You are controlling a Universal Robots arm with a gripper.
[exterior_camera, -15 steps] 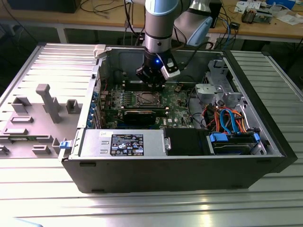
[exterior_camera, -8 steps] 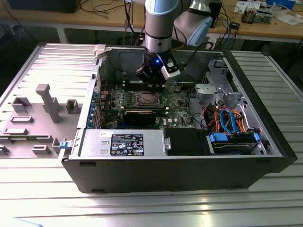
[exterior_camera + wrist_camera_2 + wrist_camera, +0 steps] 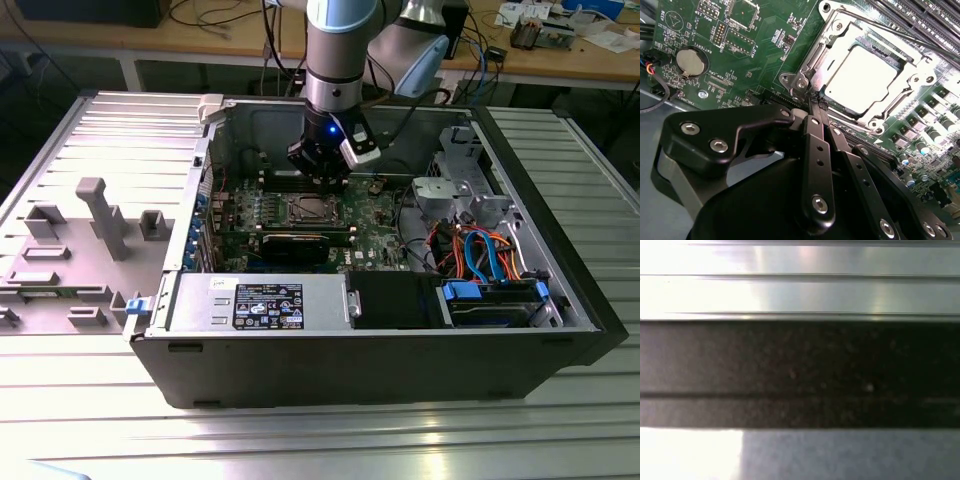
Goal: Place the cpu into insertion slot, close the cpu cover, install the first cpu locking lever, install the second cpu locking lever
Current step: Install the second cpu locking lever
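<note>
In the second wrist view the cpu (image 3: 862, 75) lies flat in the insertion slot (image 3: 801, 80), its silvery top showing through the window of the cpu cover (image 3: 837, 42). The cover lies down over the cpu. A thin locking lever rod (image 3: 900, 34) runs along one side of the socket. My gripper (image 3: 815, 105) is shut, its black fingers pressed together with nothing visible between them, tips right at a corner of the socket. In the exterior view the gripper (image 3: 322, 172) hangs inside the open computer case, just behind the insertion slot (image 3: 305, 208).
A long black graphics card (image 3: 305, 243) lies in front of the socket. Memory slots (image 3: 935, 15) and a coin battery (image 3: 691, 61) flank it. Orange and blue cables (image 3: 480, 250) and a drive cage fill the exterior view's right. The case walls (image 3: 250, 120) stand close around.
</note>
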